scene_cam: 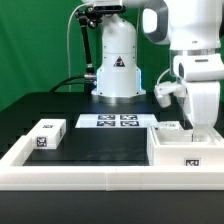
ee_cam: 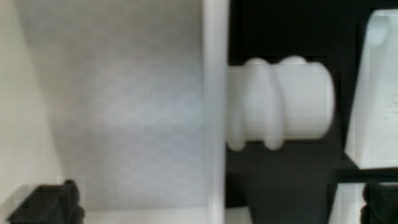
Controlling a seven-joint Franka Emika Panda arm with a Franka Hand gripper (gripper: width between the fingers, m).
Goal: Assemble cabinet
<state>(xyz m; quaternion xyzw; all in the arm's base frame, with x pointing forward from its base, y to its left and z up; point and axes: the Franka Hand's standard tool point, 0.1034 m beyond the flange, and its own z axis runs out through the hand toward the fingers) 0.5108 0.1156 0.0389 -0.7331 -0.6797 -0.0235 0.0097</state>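
The claw (scene_cam: 197,124) hangs open, fingers (ee_cam: 45,203) wide apart, with the cabinet (scene_cam: 170,146) at 9 o'clock; its long side runs 12 to 6 o'clock

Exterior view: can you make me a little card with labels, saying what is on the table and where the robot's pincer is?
table: black
cabinet: big white box with a tag, on the exterior view's right
small block: white with a tag, on the exterior view's left, apart from the cabinet
marker board: flat and white, at the back in the middle
rail: low and white, along the front
pincer: down at the cabinet's top; open or shut cannot be told
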